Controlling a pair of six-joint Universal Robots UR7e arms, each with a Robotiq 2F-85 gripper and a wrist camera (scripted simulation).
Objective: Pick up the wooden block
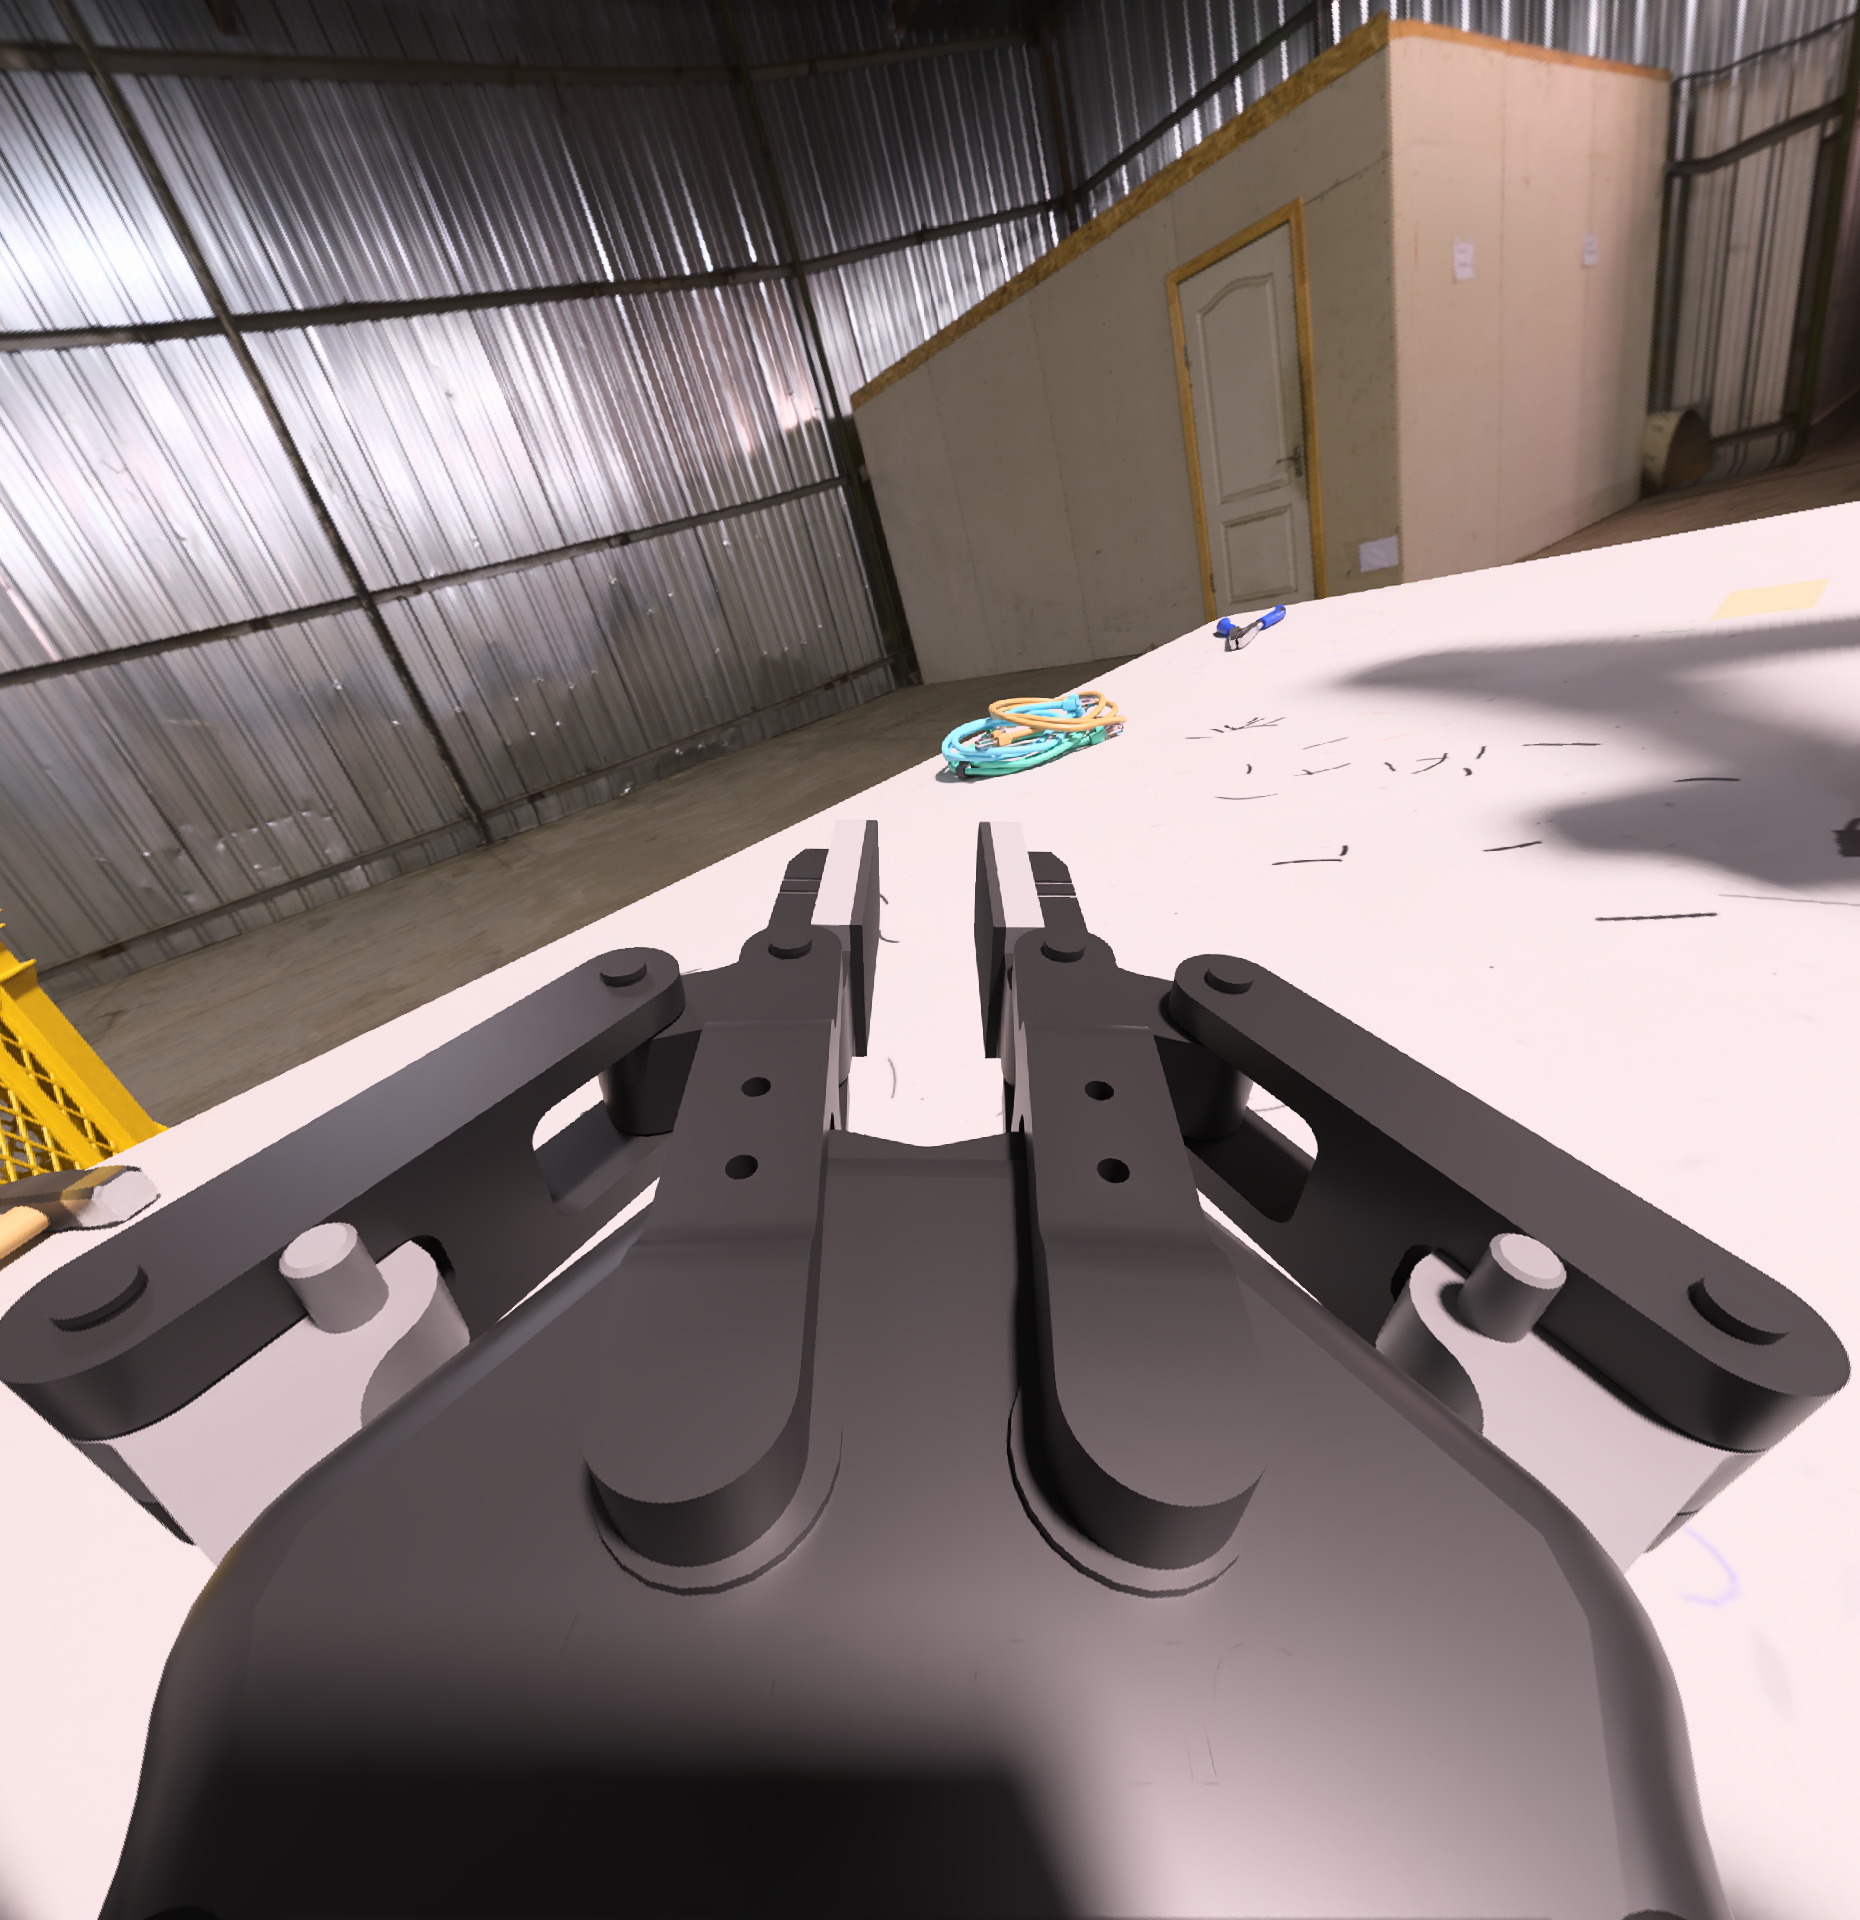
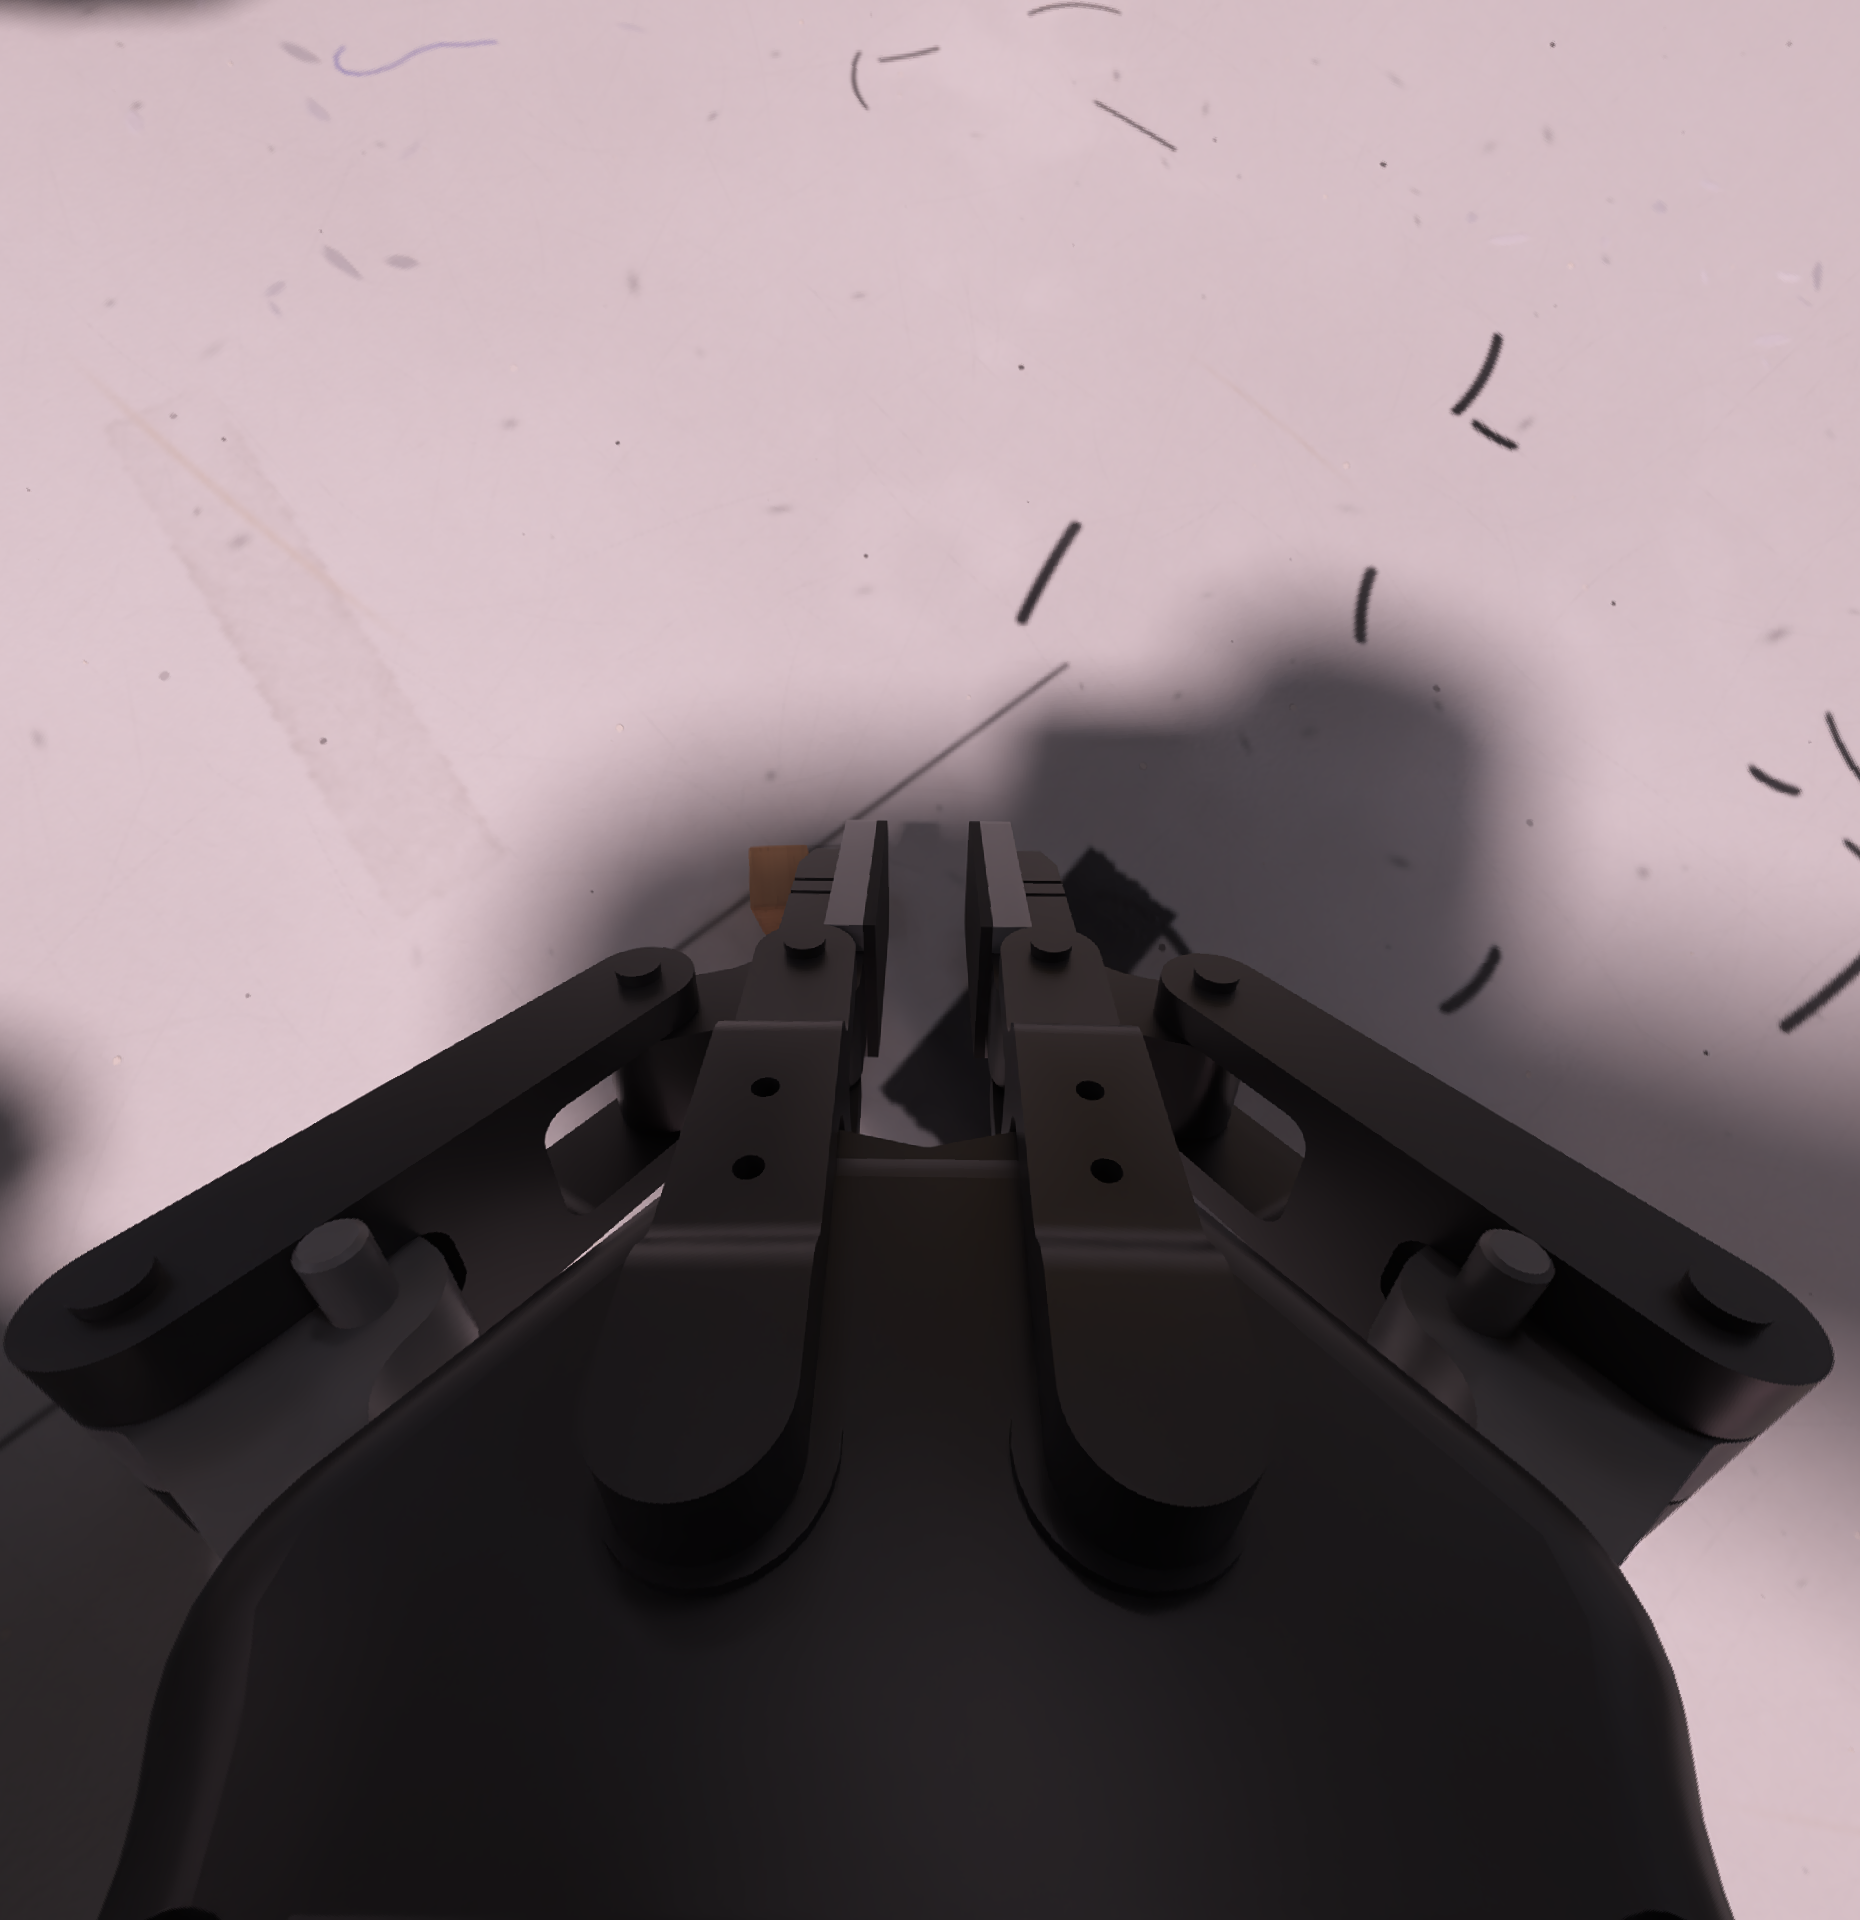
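Observation:
In the right wrist view my right gripper (image 2: 928,862) points straight down over the white table (image 2: 490,416). Its jaws are drawn close together. A brown sliver of the wooden block (image 2: 772,878) shows just left of the left finger. The rest of the block is hidden by the fingers and deep shadow, and a dark angular shape lies under the fingertips. In the left wrist view my left gripper (image 1: 928,862) hangs low over the table (image 1: 1321,1039). Its jaws are nearly together with nothing between them.
A coil of teal and orange cable (image 1: 1030,736) lies near the table's far left edge, with blue-handled pliers (image 1: 1253,627) beyond it. A hammer (image 1: 74,1195) and a yellow crate (image 1: 22,1091) sit at the left. Short black marks are scattered on the table.

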